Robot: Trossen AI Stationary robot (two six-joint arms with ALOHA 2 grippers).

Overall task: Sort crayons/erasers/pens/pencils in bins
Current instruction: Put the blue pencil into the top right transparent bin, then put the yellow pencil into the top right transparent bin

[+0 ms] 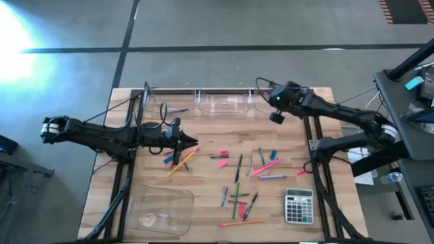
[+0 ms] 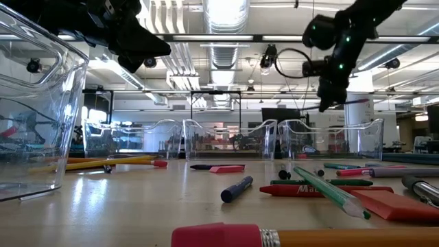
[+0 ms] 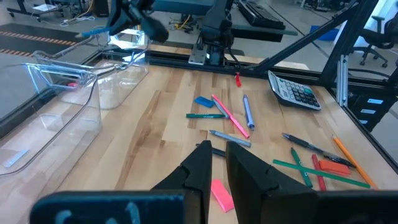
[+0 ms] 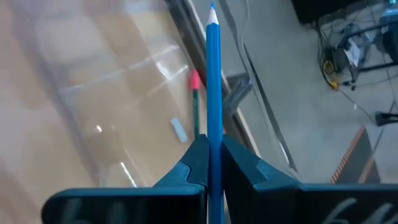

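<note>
My right gripper [image 1: 277,116] hovers over the far right clear bin [image 1: 266,100] and is shut on a blue pencil [image 4: 213,81]. A green pencil with a pink end [image 4: 195,106] lies in that bin. My left gripper [image 1: 193,144] hangs above the table left of centre, its fingers a narrow gap apart and empty [image 3: 219,163]; orange pencils [image 1: 180,161] lie just near of it. Pens, pencils, crayons and erasers lie scattered at the table's middle [image 1: 239,177]. Two more clear bins [image 1: 220,102] [image 1: 168,107] stand along the far edge. My right gripper pinches the blue pencil's shaft [image 4: 214,134] between its two fingers. The pencil runs along the fingers, and its sharpened tip [image 4: 212,12] sticks out past them. It is lifted clear, above the bin.
A large shallow clear tray [image 1: 159,207] sits at the near left. A grey calculator [image 1: 298,205] lies at the near right. A pink eraser [image 3: 222,194] lies on the table to the right of my left gripper. A black rail [image 1: 203,87] runs along the far edge behind the bins.
</note>
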